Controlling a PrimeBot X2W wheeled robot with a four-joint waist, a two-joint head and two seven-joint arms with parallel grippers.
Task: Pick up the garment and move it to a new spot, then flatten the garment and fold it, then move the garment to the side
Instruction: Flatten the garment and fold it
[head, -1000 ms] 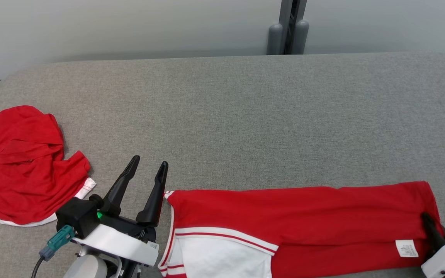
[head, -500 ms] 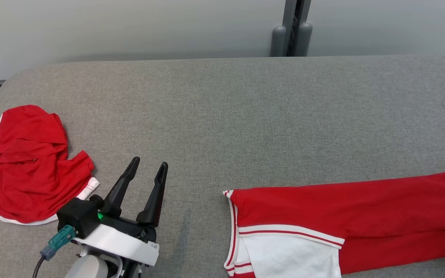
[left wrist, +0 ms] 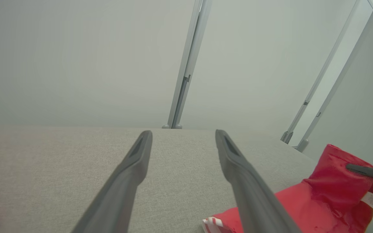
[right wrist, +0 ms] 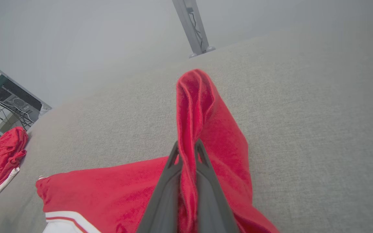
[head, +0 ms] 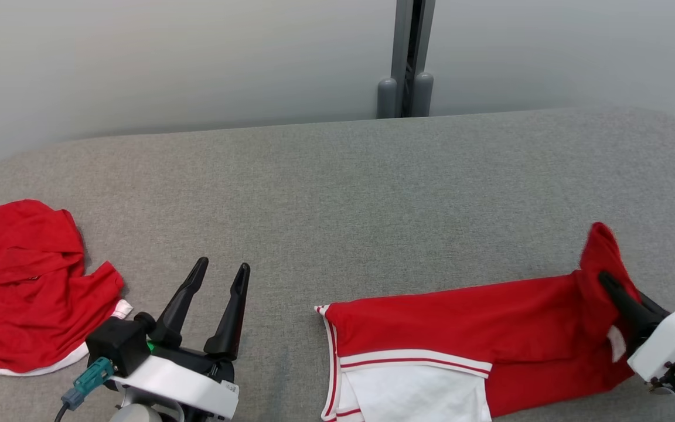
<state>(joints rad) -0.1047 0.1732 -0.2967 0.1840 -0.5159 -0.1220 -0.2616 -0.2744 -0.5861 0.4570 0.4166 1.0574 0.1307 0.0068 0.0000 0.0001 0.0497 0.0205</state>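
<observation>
A: Left gripper [head: 223, 265] status?
B: Fingers spread, empty, over the grey fabric-covered table [head: 337, 193].
A: Right gripper [right wrist: 187, 145]?
B: Clamped on the lifted right end of the folded red-and-white knit garment [head: 449, 319], which lies along the table's front edge.
A: Farther back?
B: Crumpled red cloth [head: 27, 281] at far left; grey metal post [head: 406, 58] behind the table.

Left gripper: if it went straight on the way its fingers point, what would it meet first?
Nothing close: the open left gripper points over bare table, roughly toward the grey post beyond. The folded red garment lies to its right. Height above the table is unclear.
</observation>
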